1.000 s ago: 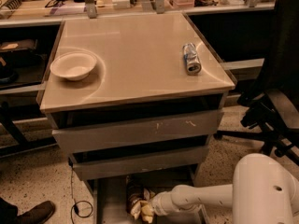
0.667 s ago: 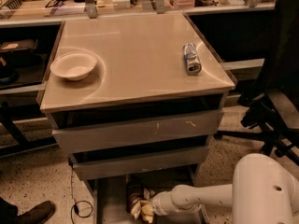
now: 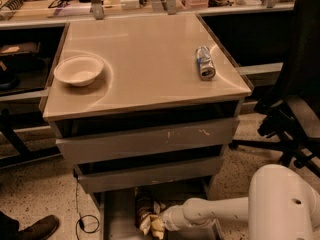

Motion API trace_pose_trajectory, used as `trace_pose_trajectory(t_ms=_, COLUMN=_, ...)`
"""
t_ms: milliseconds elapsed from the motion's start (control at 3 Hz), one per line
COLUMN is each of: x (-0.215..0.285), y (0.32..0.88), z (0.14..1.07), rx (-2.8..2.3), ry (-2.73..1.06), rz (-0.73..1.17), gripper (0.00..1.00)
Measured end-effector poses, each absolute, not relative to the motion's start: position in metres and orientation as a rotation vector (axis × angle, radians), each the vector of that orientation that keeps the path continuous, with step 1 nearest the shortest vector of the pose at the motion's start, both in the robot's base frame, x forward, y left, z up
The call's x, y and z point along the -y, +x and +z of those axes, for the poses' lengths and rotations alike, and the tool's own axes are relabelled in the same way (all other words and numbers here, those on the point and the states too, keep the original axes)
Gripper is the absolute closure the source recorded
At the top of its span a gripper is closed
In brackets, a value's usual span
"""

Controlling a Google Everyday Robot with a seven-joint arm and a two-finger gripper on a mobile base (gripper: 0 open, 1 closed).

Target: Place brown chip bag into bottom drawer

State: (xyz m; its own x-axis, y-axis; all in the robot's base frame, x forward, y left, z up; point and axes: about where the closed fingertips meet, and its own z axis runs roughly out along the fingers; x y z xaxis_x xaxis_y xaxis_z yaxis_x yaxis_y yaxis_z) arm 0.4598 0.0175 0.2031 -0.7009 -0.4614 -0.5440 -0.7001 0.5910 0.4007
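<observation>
The brown chip bag (image 3: 144, 208) lies in the bottom drawer (image 3: 117, 219), dark brown and white. My gripper (image 3: 154, 225) reaches in from the right, low over the drawer, its yellow fingers at the bag's front end. The white arm runs from the lower right corner to the drawer. The bottom drawer stands pulled out below the two grey-fronted drawers.
A silver-blue can (image 3: 204, 62) lies on the cabinet top at the right. A white bowl (image 3: 78, 70) sits at the left. A black office chair (image 3: 295, 119) stands to the right. A shoe (image 3: 37, 228) and a cable lie on the floor at the left.
</observation>
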Motion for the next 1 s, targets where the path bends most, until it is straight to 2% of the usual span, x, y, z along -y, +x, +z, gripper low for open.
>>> trace_pose_trajectory(t_ms=667, x=-0.0176, y=0.4598, z=0.2031, rx=-2.438, ry=-0.935, rz=0.855, gripper=0.11)
trace_pose_trajectory(t_ms=1000, x=-0.0177, y=0.4597, z=0.2031, rx=-2.438, ry=-0.935, rz=0.856, gripper=0.00)
